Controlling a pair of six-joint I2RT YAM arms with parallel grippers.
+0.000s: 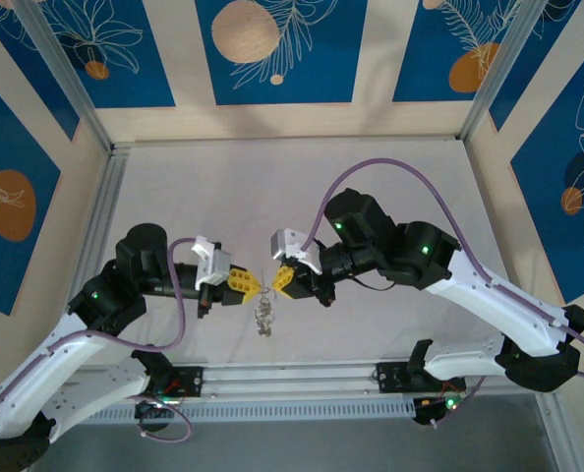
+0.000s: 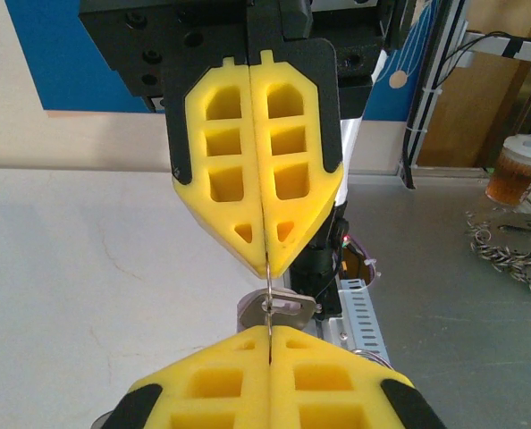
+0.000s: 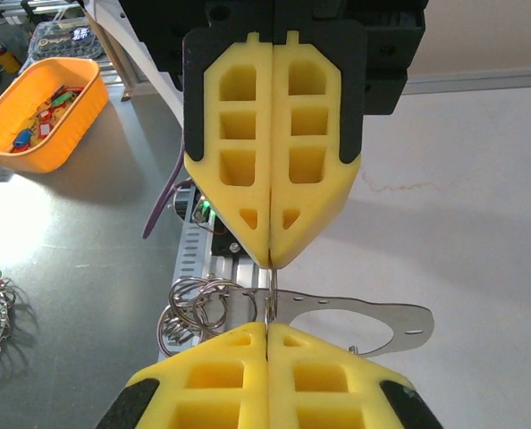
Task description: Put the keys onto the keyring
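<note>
The top camera is looking down from well above and behind the left pincer (image 1: 245,283) and right pincer (image 1: 282,279). Each wrist camera is peering closely past its own pincer at the opposite one, sharing their meeting point.

The tabletop (image 1: 371,187) is a pale whitish sheet with faint creases, framed by aluminium rails (image 1: 302,379). Well above it are a keyring (image 1: 265,287) and keys (image 1: 263,318), held between the pincers; they do not touch it.
</note>
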